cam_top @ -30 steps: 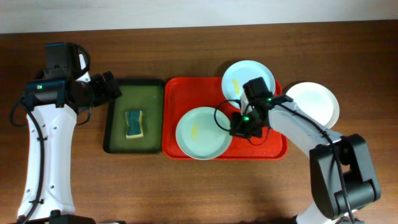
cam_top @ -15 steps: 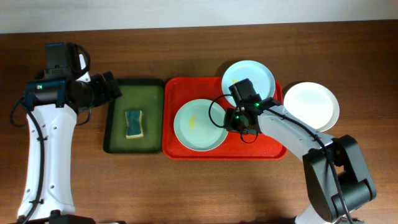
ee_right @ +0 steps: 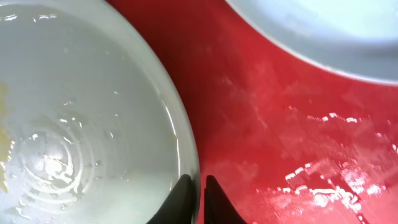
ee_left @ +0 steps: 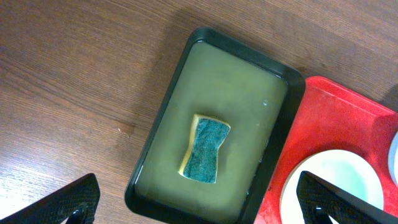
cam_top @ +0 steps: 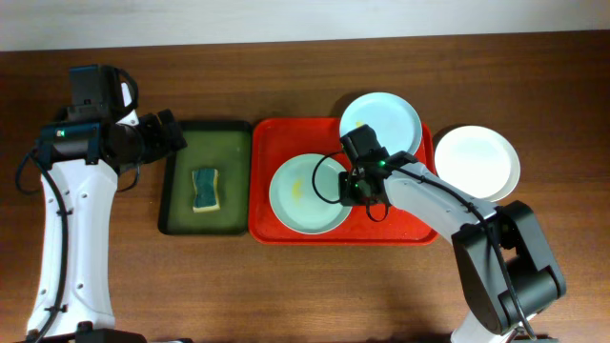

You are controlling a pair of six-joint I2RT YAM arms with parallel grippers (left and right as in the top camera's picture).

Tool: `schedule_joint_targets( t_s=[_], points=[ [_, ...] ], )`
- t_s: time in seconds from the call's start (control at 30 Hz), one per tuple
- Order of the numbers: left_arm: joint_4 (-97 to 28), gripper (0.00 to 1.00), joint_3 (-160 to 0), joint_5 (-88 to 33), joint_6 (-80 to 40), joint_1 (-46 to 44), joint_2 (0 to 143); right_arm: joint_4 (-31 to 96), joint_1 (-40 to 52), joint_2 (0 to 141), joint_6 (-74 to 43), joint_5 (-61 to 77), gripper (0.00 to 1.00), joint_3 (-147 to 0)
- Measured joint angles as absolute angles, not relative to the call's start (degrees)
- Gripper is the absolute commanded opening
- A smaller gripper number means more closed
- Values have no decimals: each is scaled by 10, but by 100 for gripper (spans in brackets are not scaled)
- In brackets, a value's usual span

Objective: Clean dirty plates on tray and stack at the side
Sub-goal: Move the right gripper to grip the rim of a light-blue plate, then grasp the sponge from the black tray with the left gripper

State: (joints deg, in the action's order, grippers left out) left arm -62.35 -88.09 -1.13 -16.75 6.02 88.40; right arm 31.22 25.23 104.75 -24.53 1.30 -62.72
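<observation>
- Bench (ee_left: 74, 68): brown wood with visible grain, smooth, low sheen.
- Red tray (ee_right: 280, 124): glossy plastic with bright, wet-looking highlights.
- Pale green plate (ee_right: 81, 112): smooth glossy plastic, beaded with droplets.
- Dark green tray (ee_left: 297, 86): smooth plastic rim, slight gloss.
- Sponge (ee_left: 205, 149): coarse green scouring face over yellow foam.

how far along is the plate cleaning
Seemingly done: the white plate sits off the tray, with no smear visible. In hand: nothing; the right gripper is just opening at the rim of the green plate. Still to do: it and the blue plate carry yellow smears, the sponge lies unheld, nothing is stacked.
</observation>
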Motion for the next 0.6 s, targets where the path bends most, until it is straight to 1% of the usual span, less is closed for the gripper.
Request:
schedule_joint_targets(
  t_s=[0.03, 0.07, 0.1, 0.13, 0.17, 0.3, 0.33, 0.37, 0.4, 0.43, 0.47, 0.5, 0.53, 0.6],
  points=[
    [-623, 99, -881, -11, -168, 60, 884, 322, 252, 1047, -243, 13, 25, -628],
    [-613, 100, -881, -6, -168, 60, 884, 331, 252, 1047, -242, 12, 27, -630],
    [-613, 100, -881, 5, -168, 60, 884, 334, 252, 1047, -238, 13, 20, -631],
    [-613, 99, -881, 15, -168, 60, 884, 339, 252, 1047, -238, 13, 11, -632],
    [-613, 99, -881, 20, -168, 60, 884, 343, 252, 1047, -238, 13, 4, -633],
    [-613, 99, -881, 24, -168, 60, 884, 342, 252, 1047, -240, 16, 4, -636],
    [-611, 100, -881, 24, -168, 60, 884, 342, 252, 1047, -240, 18, 5, -636],
    [-589, 88, -881, 26, -168, 60, 884, 343, 252, 1047, -240, 23, 5, -636],
    [-580, 83, -881, 25, -168, 60, 884, 343, 252, 1047, -240, 27, 6, -636],
    [-594, 73, -881, 16, -167, 60, 884, 341, 252, 1047, -240, 29, 9, -636],
    [-626, 65, -878, -11, -160, 55, 884, 340, 252, 1047, -241, 29, 9, -636],
    [-622, 57, -849, -9, -147, 39, 882, 338, 252, 1047, -240, 29, 9, -636],
    [-612, 51, -818, -2, -133, 21, 887, 338, 252, 1047, -240, 30, 9, -636],
    [-573, 52, -751, 11, -104, -7, 922, 338, 252, 1047, -240, 30, 9, -636]
  ],
)
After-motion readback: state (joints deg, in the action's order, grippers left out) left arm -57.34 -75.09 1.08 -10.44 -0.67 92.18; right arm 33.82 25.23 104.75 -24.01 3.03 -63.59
